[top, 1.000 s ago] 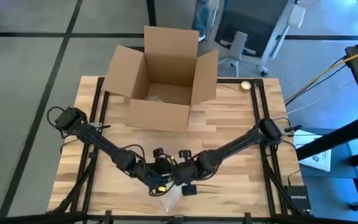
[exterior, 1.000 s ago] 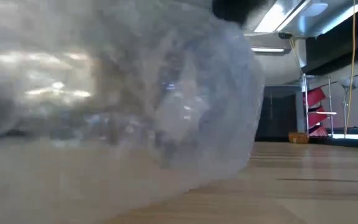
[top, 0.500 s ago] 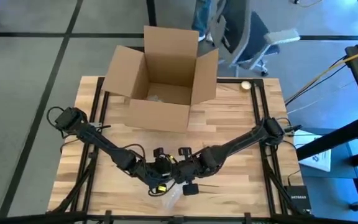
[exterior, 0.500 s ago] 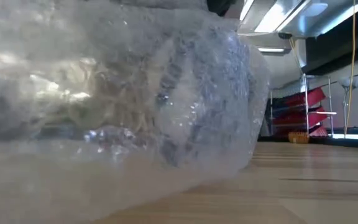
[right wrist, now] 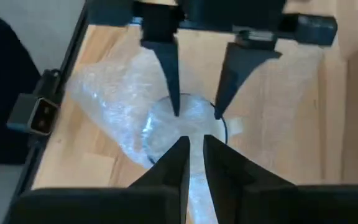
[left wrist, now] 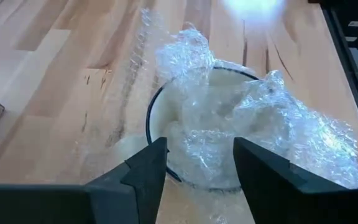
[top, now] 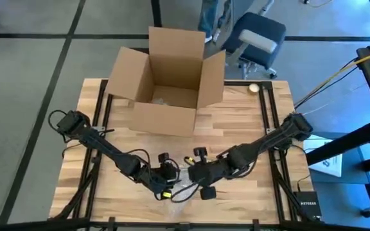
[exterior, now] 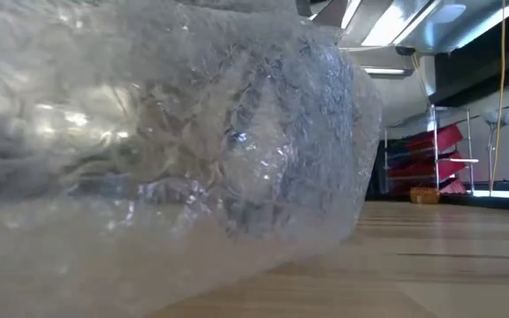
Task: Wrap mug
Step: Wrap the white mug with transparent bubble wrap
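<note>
A white mug (left wrist: 197, 124) with a dark rim (left wrist: 152, 112) sits near the table's front edge. Clear bubble wrap (left wrist: 291, 137) lies around it and is stuffed into its mouth. The bundle (exterior: 193, 150) fills the low view. My left gripper (left wrist: 194, 165) is open at the mug's mouth, one finger by the rim and the other over the stuffed wrap; I cannot tell whether they touch. My right gripper (right wrist: 196, 149) faces it from the mug's right, its fingers nearly together on a bit of wrap. My right gripper has a strip of bubble wrap (right wrist: 195, 180) in the narrow gap between its two fingers, beside the mug's rim. The fingers slant down from the table's right side. How many layers it has does not show. The wrap's remainder lies on the table around the mug.
An open cardboard box (top: 169, 77) stands at the table's far side, flaps up. A small round object (top: 254, 88) lies at the far right. Bare wood (top: 236, 122) stretches between the box and the grippers. An office chair (top: 259, 38) stands beyond the table.
My right gripper has moved a little toward the table's right edge. The bubble-wrap bundle has shifted slightly in the low view.
</note>
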Robot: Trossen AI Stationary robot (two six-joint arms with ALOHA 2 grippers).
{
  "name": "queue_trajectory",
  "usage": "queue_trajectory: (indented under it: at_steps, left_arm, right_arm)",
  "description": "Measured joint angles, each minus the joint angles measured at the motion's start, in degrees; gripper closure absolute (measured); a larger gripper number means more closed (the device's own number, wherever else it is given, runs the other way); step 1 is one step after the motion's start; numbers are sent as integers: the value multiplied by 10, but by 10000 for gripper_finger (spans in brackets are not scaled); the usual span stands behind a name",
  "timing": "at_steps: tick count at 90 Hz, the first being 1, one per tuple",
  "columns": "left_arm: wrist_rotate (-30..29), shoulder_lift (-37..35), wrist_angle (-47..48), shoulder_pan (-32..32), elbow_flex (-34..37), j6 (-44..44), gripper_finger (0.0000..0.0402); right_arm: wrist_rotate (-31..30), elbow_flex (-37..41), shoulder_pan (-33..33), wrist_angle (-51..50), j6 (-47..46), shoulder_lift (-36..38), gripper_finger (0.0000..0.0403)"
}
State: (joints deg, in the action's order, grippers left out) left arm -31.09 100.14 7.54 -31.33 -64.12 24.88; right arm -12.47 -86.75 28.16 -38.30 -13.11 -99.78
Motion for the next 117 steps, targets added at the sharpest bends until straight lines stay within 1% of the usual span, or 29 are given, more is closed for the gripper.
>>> queue_trajectory:
  at_steps: [9,15,20,26,32,40,52,78,90,100,111,117]
  left_arm:
    - [0,0,0,0,0,0,231]
    - [0,0,0,0,0,0,231]
    - [0,0,-1,0,0,0,231]
    - [0,0,-1,0,0,1,231]
    - [0,0,-1,0,0,0,231]
    - [0,0,-1,0,0,2,231]
    - [0,0,-6,0,0,2,231]
    - [1,0,-7,3,0,6,231]
    - [1,0,-8,4,0,13,231]
    - [0,-1,-9,3,0,13,231]
    - [2,-18,-4,3,0,13,231]
    - [3,-32,-4,2,-1,12,231]
  right_arm:
    - [-3,122,0,143,-23,60,370]
    - [-7,191,0,219,-51,83,370]
    - [-5,229,-1,278,-71,86,370]
    - [-4,250,-1,324,-78,87,370]
    - [5,250,-1,343,-79,88,370]
    - [10,245,0,339,-79,87,370]
    - [5,241,0,341,-77,84,370]
    - [-1,231,-2,349,-92,5,370]
    - [-4,198,-11,329,-91,-25,370]
    - [7,169,-21,284,-90,-50,370]
    - [15,153,-28,257,-89,-75,370]
    - [15,147,-28,260,-87,-81,370]
